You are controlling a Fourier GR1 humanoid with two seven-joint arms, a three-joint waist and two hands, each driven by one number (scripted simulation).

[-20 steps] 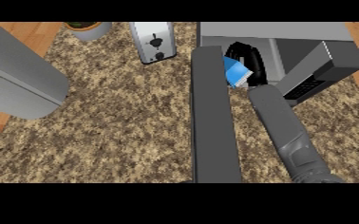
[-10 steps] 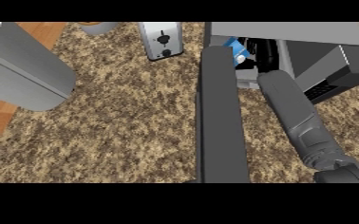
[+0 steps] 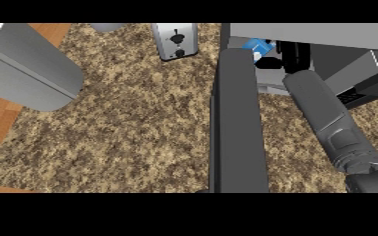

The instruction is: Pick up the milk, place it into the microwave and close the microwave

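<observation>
The microwave (image 3: 339,35) stands at the upper right with its cavity open. Its dark grey door (image 3: 238,130) swings out toward me, running down the middle of the view. The milk (image 3: 257,47), a small blue and white carton, sits just inside the cavity at its left side. My right hand (image 3: 289,56) is inside the cavity right beside the carton, black fingers curled against it; the grey right forearm (image 3: 328,120) hides much of the hand. My left arm is out of view.
A silver toaster (image 3: 176,40) stands on the speckled counter (image 3: 133,140) just left of the microwave door. A grey rounded object (image 3: 107,27) peeks in at the top edge. A wooden floor strip (image 3: 6,120) shows at the left.
My right hand has carried the milk up and farther into the microwave cavity. The forearm followed, and the door and toaster now sit more to the right in the view.
</observation>
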